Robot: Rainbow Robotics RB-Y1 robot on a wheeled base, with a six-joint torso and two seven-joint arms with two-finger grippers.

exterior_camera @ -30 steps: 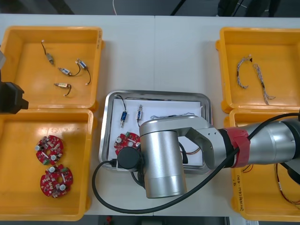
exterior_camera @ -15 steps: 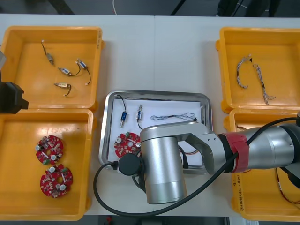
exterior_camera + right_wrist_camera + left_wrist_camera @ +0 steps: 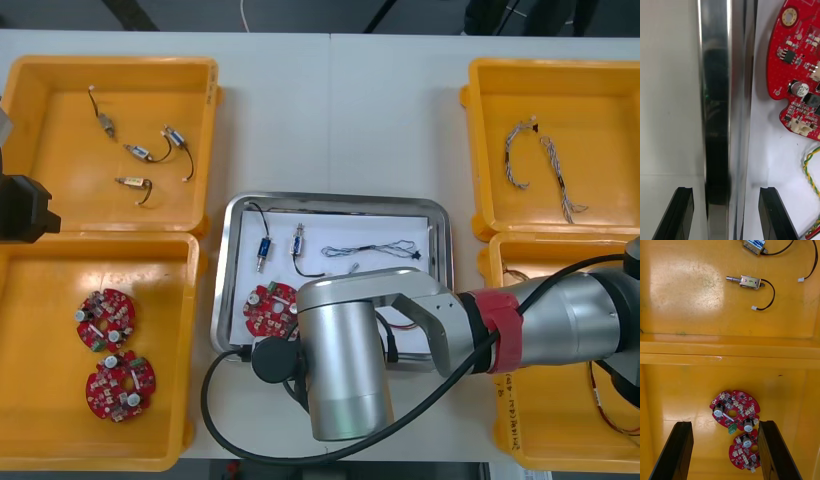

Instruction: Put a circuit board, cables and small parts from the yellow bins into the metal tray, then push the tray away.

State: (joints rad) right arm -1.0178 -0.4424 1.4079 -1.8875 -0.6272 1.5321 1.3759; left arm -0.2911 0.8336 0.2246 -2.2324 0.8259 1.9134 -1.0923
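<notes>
Where writing shows: lettering (image 3: 505, 415) on the near right bin's rim, too small to read.
Table (image 3: 330, 110): light, with two yellow bins at each side and the tray between them.
Right arm (image 3: 345, 360): reaches in from the right over the tray's near edge and hides the tray's near right part.
Left arm (image 3: 20, 208): at the table's left edge, between the two left bins.
Far left bin (image 3: 30, 120): four parts (image 3: 140, 152), each with a black lead, lying apart from one another.
Near left bin (image 3: 40, 400): two boards (image 3: 105, 320), just beside each other.
Far right bin (image 3: 600, 100): two blue-white cables (image 3: 540, 160), one bent in an arch, the other straighter.
Near right bin (image 3: 540, 430): thin red-yellow cables (image 3: 600, 395), partly under the right arm.
Tray (image 3: 330, 197): shiny rim, white inside. It holds a board (image 3: 268, 305) at near left, two small parts (image 3: 263, 250) side by side at far left, another blue-white cable (image 3: 372, 249) to their right, and a red-yellow cable (image 3: 810, 168) beside the board.
Right gripper (image 3: 726, 189): jaws apart, astride the tray's near rim — one finger outside over the table, the other inside over the white lining. Whether they touch the rim cannot be told.
Left gripper (image 3: 725, 423): jaws apart and holding nothing, above the near left bin — the two boards lie between its fingers.
</notes>
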